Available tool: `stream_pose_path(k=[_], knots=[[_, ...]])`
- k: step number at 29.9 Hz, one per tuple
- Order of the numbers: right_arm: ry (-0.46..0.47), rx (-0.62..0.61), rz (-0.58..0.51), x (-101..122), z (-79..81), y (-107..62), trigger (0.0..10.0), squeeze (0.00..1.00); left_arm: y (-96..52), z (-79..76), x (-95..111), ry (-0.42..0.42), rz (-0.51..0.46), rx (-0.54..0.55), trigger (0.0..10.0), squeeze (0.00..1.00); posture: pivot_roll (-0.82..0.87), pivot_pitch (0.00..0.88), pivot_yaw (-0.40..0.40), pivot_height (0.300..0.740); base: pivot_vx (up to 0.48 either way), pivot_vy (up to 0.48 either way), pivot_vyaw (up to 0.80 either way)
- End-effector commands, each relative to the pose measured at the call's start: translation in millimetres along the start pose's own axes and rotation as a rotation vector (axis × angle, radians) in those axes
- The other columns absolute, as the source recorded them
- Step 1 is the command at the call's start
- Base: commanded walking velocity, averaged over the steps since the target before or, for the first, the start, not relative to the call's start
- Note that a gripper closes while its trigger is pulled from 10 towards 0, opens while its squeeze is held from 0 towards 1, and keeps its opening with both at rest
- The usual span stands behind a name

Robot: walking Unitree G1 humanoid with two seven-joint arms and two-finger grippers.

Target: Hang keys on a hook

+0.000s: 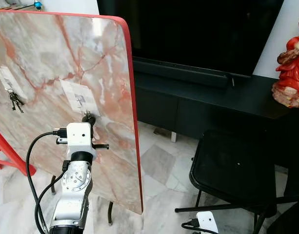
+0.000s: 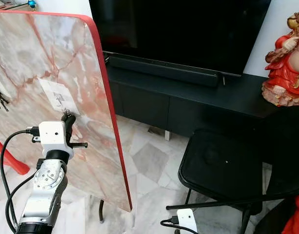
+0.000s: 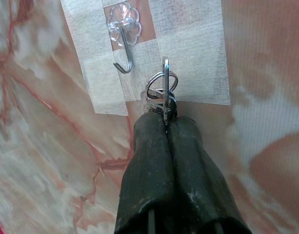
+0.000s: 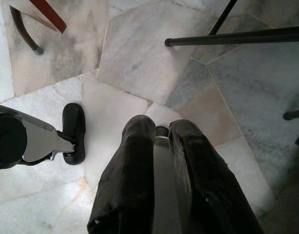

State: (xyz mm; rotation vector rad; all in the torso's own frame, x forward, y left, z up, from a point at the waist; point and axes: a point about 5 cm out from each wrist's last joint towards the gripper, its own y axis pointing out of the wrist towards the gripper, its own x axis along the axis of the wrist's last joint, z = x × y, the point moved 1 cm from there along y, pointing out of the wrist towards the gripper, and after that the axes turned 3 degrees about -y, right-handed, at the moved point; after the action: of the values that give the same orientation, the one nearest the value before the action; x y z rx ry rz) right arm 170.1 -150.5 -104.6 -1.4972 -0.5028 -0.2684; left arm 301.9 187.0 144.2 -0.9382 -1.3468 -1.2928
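Left gripper [image 3: 165, 119] clamped on keys [image 3: 161, 92], beside hook [image 3: 124, 46]

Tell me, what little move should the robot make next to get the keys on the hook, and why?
Probably shift the left gripper sideways and slightly up toward the hook. It is shut on the keys, whose ring sits beside and just below the hook's open tip on the board, not yet over it.
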Motion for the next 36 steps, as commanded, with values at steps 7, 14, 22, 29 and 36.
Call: stream_pose_path(k=[7,14,22,29,36], knots=[[-0.013,0.004,-0.003,2.5,0.4,0.3,10.0,0.00,3.4,5.2,13.2,0.000,-0.050,0.027,10.0,0.00,-0.04,0.000,0.020,0.716,0.000,0.000,0.00],[-0.015,0.007,-0.003,3.0,0.6,0.4,10.0,0.00,2.0,12.2,12.1,-0.016,-0.037,0.061,10.0,0.00,-0.04,0.000,0.017,0.716,0.000,0.000,0.00],[-0.019,0.007,-0.004,3.6,0.4,0.4,10.0,0.00,3.0,20.8,10.8,-0.060,-0.014,0.106,10.0,0.00,-0.03,0.000,0.014,0.716,0.000,0.000,0.00],[-0.022,0.007,-0.002,3.5,0.1,0.4,10.0,0.00,7.5,19.9,9.8,-0.094,0.005,0.096,10.0,0.00,-0.03,0.000,0.012,0.716,0.000,0.000,0.00],[-0.023,0.006,-0.003,3.5,-0.4,0.4,10.0,0.00,12.8,16.3,9.8,-0.118,0.019,0.070,10.0,0.00,-0.03,0.000,0.009,0.716,0.000,0.000,0.00]])
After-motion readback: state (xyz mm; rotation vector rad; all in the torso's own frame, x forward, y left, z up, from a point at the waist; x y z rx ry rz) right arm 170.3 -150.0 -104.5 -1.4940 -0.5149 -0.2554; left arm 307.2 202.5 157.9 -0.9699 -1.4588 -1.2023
